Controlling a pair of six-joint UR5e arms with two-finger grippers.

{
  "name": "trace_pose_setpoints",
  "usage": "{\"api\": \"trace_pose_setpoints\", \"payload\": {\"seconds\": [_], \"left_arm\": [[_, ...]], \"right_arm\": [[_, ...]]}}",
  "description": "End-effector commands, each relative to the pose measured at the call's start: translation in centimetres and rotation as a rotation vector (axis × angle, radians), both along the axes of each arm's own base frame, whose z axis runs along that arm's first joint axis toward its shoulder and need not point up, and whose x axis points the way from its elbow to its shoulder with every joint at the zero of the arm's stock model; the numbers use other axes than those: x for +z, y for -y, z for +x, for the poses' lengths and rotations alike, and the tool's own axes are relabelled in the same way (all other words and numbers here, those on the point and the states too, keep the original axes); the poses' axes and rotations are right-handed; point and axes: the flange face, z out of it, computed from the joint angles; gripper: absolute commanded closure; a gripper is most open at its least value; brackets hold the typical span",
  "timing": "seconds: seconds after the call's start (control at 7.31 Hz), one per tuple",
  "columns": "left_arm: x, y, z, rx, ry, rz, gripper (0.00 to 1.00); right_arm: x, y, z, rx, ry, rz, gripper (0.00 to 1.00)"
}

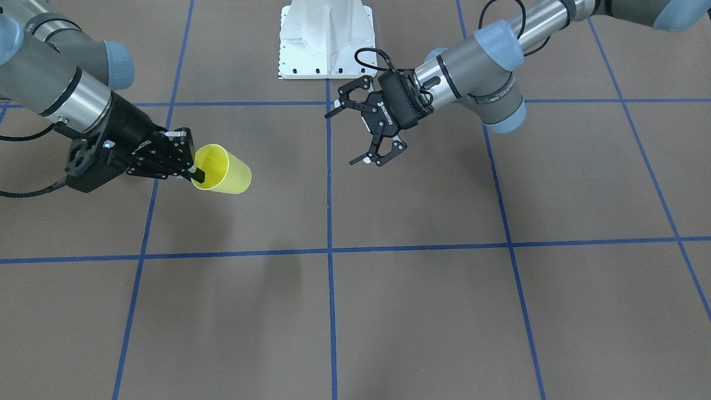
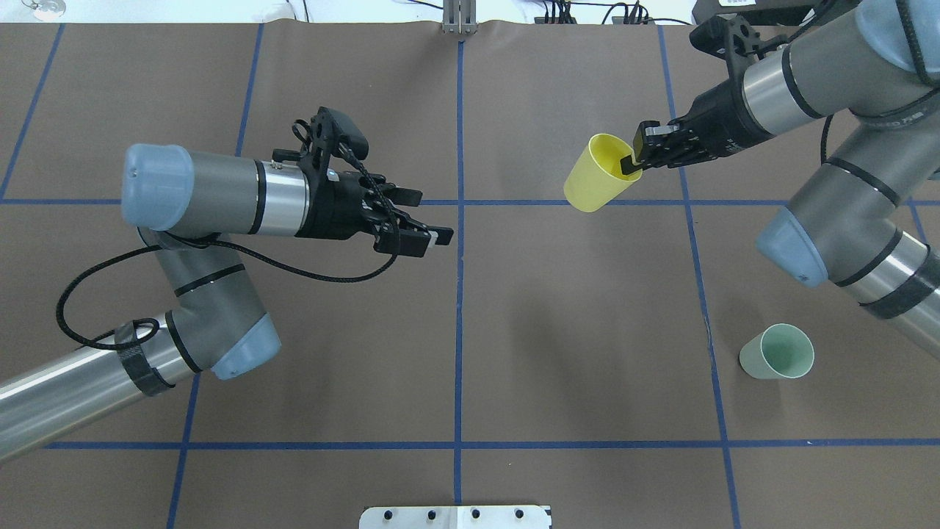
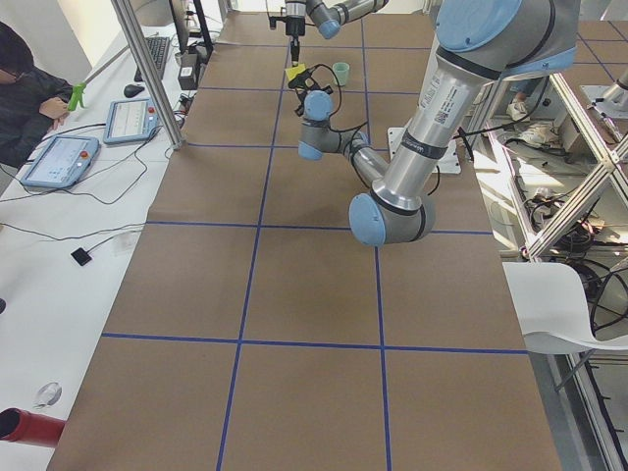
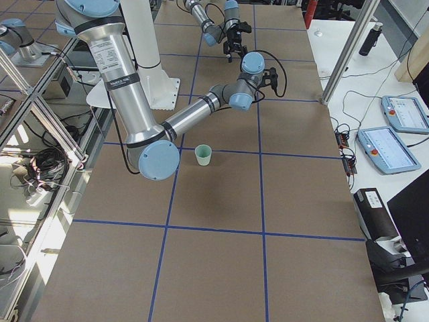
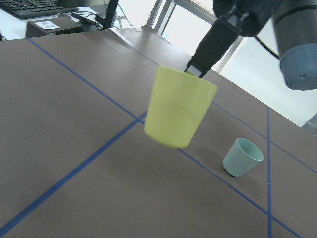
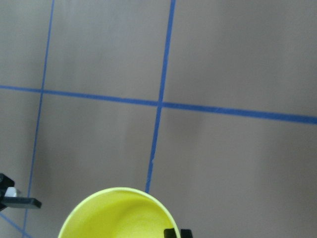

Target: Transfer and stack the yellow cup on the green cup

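The yellow cup (image 1: pixel 225 171) hangs tilted above the table, and my right gripper (image 1: pixel 194 173) is shut on its rim, one finger inside and one outside. It also shows in the overhead view (image 2: pixel 595 180), the left wrist view (image 5: pixel 178 111) and the right wrist view (image 6: pixel 119 215). The green cup (image 2: pixel 778 353) stands upright and alone on the table, nearer the robot's base on the right side; it also shows in the left wrist view (image 5: pixel 241 157). My left gripper (image 2: pixel 427 217) is open and empty, held in the air near the centre line and pointing toward the yellow cup.
The white robot base plate (image 1: pixel 326 39) sits at the table's edge by the robot. Blue tape lines (image 2: pixel 460 294) grid the brown tabletop. Tablets (image 4: pixel 392 134) and a metal post (image 4: pixel 352 47) stand on the bench beyond the far edge.
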Motion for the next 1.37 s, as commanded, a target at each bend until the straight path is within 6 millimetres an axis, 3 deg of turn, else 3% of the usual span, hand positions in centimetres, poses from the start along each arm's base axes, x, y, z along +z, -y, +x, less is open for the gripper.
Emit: {"api": "trace_pose_setpoints", "payload": {"seconds": [0.0, 0.14, 0.27, 0.41, 0.55, 0.82, 1.09, 1.23], "left_arm": [[3.7, 4.4, -3.4, -0.082, 0.137, -0.111, 0.0], [4.4, 4.9, -3.6, -0.089, 0.163, -0.132, 0.0], [5.7, 5.4, -4.4, -0.104, 0.18, -0.149, 0.0], [7.2, 7.2, -6.5, -0.123, 0.233, -0.193, 0.0], [8.0, 9.7, -9.6, -0.137, 0.28, -0.255, 0.0], [10.2, 12.6, -12.9, -0.171, 0.382, -0.389, 0.0], [12.7, 15.9, -18.0, -0.173, 0.549, -0.383, 0.0], [14.7, 17.6, -21.3, -0.174, 0.663, -0.41, 0.0]], "right_arm": [[3.8, -0.7, 3.2, 0.076, -0.082, 0.069, 1.0], [4.4, -1.8, 4.9, 0.151, -0.14, 0.078, 1.0], [3.2, -2.6, 5.6, 0.143, -0.238, 0.074, 1.0], [1.8, -4.0, 6.2, 0.104, -0.376, 0.123, 1.0], [1.7, -5.1, 6.5, 0.033, -0.488, 0.144, 1.0], [2.0, -6.2, 7.3, -0.038, -0.546, 0.116, 1.0], [3.8, -8.5, 8.7, -0.11, -0.563, 0.136, 1.0], [4.8, -8.7, 10.3, -0.16, -0.55, 0.162, 1.0]]}}
